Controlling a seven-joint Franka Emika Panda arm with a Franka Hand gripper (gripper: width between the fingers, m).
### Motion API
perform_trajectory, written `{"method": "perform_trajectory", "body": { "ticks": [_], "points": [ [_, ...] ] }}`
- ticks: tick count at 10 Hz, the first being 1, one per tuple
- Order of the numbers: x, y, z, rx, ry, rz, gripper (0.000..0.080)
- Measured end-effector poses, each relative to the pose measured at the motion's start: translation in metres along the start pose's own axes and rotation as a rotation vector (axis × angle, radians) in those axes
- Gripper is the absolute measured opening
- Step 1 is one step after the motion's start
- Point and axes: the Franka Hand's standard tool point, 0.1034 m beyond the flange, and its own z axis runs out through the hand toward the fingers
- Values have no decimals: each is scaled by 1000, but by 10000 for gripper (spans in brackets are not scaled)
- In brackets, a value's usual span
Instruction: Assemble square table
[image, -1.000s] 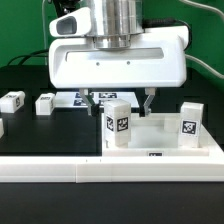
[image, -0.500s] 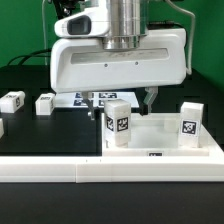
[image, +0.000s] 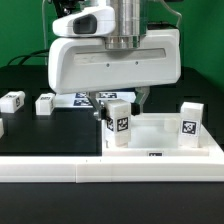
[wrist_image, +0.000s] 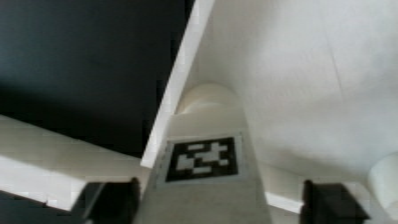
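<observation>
The square table's white slab (image: 160, 137) lies flat at the exterior view's right; it also fills much of the wrist view (wrist_image: 302, 70). A white tagged leg (image: 118, 122) stands upright at its near-left corner, and a second leg (image: 190, 121) stands at its right corner. My gripper (image: 118, 103) hangs just above the first leg, open, with one finger on each side of its top. In the wrist view the leg (wrist_image: 210, 160) sits between my dark fingers (wrist_image: 111, 200), with a gap on both sides of my gripper (wrist_image: 222, 205).
Two loose white legs (image: 13, 100) (image: 45, 103) lie on the black table at the exterior view's left. The marker board (image: 72, 98) lies behind the gripper. The long white L-shaped rail (image: 110, 172) runs along the front.
My gripper has turned in place; it now straddles the top of the corner leg. The legs and slab have not moved.
</observation>
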Motion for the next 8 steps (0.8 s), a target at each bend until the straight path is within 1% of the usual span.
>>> {"method": "perform_trajectory", "body": {
  "ticks": [1, 5, 8],
  "points": [
    [0, 0, 0, 0, 0, 0, 287],
    [0, 0, 0, 1, 1, 42, 288],
    [1, -1, 0, -1, 11, 375, 288]
  ]
}}
